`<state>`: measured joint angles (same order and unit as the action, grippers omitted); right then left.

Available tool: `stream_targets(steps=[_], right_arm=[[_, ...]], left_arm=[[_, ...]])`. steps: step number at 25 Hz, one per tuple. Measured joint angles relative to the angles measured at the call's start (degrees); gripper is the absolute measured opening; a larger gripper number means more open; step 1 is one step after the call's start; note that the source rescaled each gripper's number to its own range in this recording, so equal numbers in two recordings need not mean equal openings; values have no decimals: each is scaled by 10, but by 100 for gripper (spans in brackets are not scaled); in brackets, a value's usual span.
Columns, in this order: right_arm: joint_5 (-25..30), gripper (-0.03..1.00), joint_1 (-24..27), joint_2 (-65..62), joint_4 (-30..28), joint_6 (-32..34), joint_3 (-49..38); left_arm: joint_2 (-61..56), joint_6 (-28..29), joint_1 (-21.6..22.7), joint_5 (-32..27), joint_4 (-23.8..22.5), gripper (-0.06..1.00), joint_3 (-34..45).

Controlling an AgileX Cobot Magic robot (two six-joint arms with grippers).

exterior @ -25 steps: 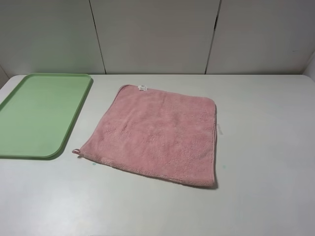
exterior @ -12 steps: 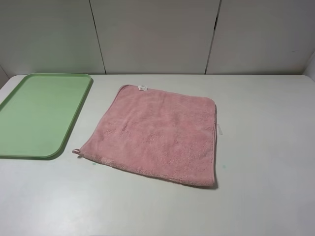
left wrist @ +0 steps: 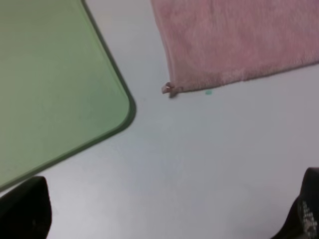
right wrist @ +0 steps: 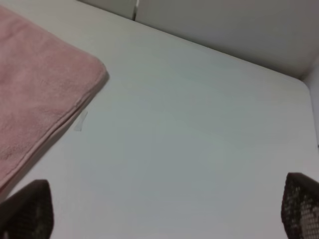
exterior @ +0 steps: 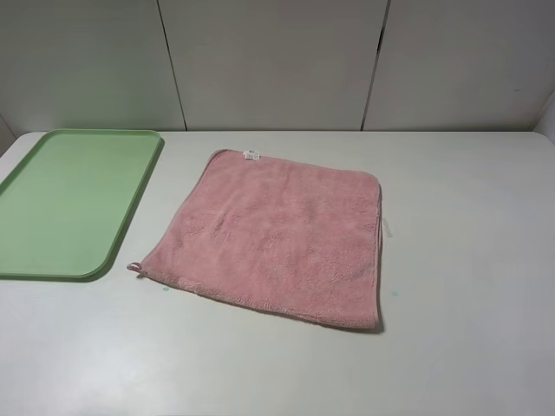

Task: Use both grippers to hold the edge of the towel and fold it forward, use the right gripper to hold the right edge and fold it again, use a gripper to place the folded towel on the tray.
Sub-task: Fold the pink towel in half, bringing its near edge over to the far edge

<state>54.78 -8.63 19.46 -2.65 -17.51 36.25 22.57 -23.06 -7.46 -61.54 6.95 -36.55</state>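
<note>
1. left gripper point(left wrist: 163, 213): only two fingertips point(left wrist: 22, 211) show; both black, blunt, rounded; one plain dark, the other with fine pale speckling; edges blurred
2. right gripper point(right wrist: 164, 209): two brown-black fingers point(right wrist: 301, 206); fine dotted grip texture on both; no cables, screws or markings visible

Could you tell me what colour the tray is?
The tray is light green, clearest from exterior high.
</note>
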Motion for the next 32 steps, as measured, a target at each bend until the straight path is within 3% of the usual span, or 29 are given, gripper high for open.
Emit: stream_targets(steps=[9, 20, 27, 32], right_arm=[[-17, 100, -71, 158, 1, -61, 56], [-61, 100, -145, 301, 1, -177, 64], [-89, 100, -178, 391, 0, -257, 64], [-94, 100, -182, 452, 1, -273, 64]], left_arm=[[137, -51, -87, -1, -22, 99, -23], [260, -55, -217, 22, -176, 99, -23], [337, -59, -255, 78, -239, 99, -23], [377, -76, -256, 126, -249, 99, -23]])
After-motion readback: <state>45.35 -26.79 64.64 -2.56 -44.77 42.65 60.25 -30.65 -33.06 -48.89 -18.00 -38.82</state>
